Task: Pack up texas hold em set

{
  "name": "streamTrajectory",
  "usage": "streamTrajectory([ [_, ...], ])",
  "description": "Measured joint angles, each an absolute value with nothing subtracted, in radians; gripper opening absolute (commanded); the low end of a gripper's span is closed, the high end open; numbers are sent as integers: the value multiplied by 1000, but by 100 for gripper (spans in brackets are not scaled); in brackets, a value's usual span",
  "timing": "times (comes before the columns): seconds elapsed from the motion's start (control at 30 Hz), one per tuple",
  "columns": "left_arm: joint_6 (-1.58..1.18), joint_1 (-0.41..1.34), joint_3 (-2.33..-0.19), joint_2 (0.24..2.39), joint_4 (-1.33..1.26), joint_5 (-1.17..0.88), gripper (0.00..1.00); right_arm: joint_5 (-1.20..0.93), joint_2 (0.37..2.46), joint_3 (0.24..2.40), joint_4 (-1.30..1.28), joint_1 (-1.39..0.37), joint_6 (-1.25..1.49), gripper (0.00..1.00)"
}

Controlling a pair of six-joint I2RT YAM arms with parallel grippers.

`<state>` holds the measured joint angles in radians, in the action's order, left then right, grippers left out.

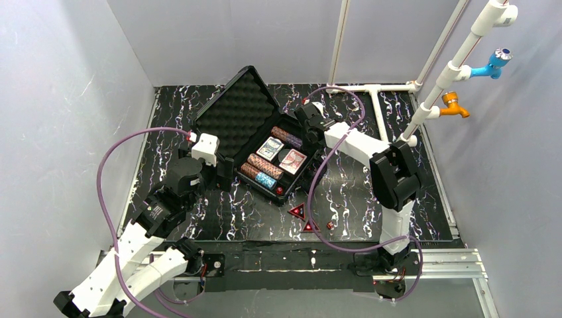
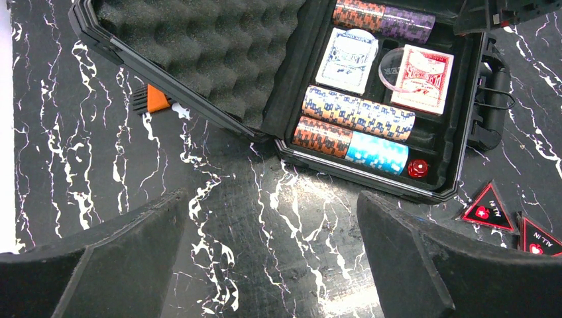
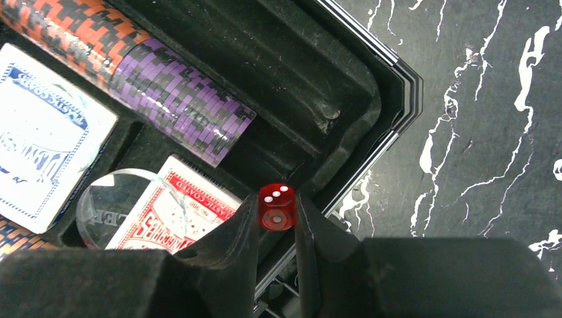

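The black case point(image 1: 233, 111) lies open mid-table with its foam lid up. Its tray holds chip rolls point(image 2: 358, 111), a blue card deck point(image 2: 346, 58), a red card deck point(image 2: 424, 78) and one red die point(image 2: 417, 168). My right gripper point(image 3: 277, 213) is shut on a second red die point(image 3: 276, 207) and holds it over the tray's right corner, beside the purple chips point(image 3: 182, 99). My left gripper point(image 2: 272, 258) is open and empty over bare table just left of the case. Two red triangular markers point(image 1: 297, 211) and a small red die point(image 1: 329, 225) lie on the table in front of the case.
White pipes with a blue and an orange tap point(image 1: 457, 103) stand at the back right. An orange and black piece point(image 2: 151, 100) lies under the lid's edge. A clear round disc point(image 3: 112, 199) lies at the edge of the red deck. Grey walls close in left, back and right.
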<state>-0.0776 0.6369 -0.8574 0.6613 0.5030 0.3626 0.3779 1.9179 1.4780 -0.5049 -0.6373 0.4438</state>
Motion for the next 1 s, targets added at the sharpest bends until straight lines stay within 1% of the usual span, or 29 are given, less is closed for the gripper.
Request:
streamTrajectory([
  [0.73, -77, 637, -857, 670, 503, 363, 99, 305, 2006, 1498, -452, -614, 437, 1],
  [1.0, -75, 637, -857, 672, 503, 366, 99, 291, 2008, 1512, -443, -608, 437, 1],
])
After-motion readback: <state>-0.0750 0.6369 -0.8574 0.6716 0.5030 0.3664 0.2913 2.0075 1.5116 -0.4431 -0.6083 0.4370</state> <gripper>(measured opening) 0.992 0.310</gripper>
